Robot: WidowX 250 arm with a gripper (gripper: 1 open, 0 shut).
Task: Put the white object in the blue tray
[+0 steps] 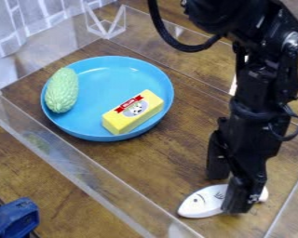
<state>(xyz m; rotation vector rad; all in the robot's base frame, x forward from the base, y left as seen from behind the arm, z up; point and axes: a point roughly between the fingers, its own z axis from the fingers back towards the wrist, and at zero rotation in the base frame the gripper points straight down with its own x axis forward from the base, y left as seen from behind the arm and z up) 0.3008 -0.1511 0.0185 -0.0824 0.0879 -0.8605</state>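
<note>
Bearing a red-and-white label (unreadable), yellow block (131, 112) in blue tray (89, 135).

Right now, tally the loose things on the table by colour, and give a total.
Blue: 1, the plate
Green: 1, the bumpy vegetable on the plate
Yellow: 1, the block on the plate
White: 1, the fish-shaped piece on the table
Total: 4

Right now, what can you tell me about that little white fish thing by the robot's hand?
The white object is a small flat piece, plastic by its look, shaped like a fish with a tapering end pointing left and small dark marks on top. It lies flat on the wooden table, outside the blue tray. The gripper stands open, pointing down, over its right end, hiding that part; contact cannot be told.
</note>
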